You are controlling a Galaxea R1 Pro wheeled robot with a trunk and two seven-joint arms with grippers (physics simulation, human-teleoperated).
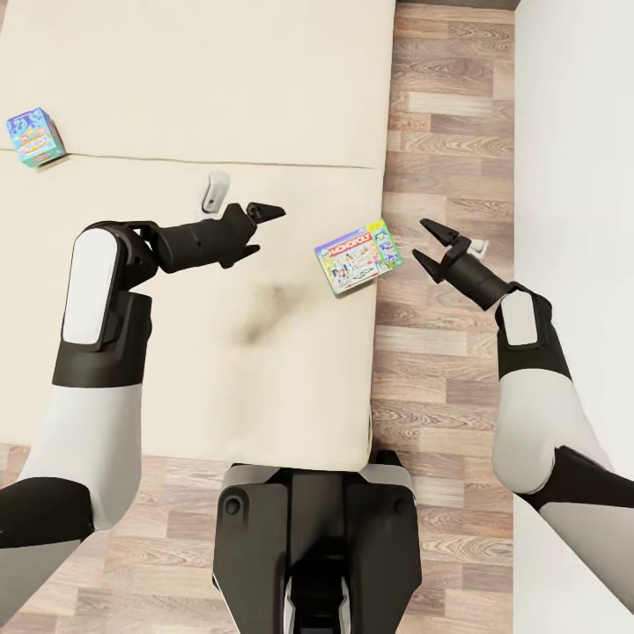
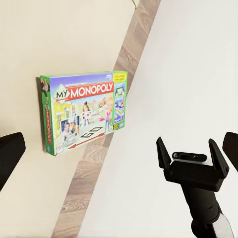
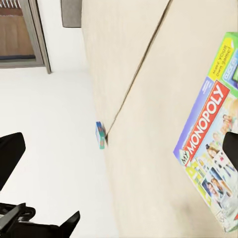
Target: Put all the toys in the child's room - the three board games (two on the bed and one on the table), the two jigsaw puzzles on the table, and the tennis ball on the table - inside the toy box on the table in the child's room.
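At the foot of the bed [image 1: 176, 387], we stand with our base against the beige mattress, both arms raised and neither carrying anything. Our left hand [image 1: 260, 231] hovers above the middle of the mattress, its fingers spread and empty. Our right hand [image 1: 430, 245] hangs over the wood-plank floor [image 1: 440, 132] just off the bed's right edge, fingers likewise spread, aimed toward the mattress. Between the two hands lies the Monopoly box [image 1: 357, 256], flat and face up at the very edge of the mattress, its right end overhanging the floor; the right hand is near it but not touching. Farther off, near the bed's left side, the blue game box [image 1: 35, 137] rests just beyond the seam that crosses the mattress.

We judge the work to be at the first pickup from the bed, with the Monopoly box the likely target. The next move calls for the right hand to close in and span the box's thin edges without nudging it off the mattress.
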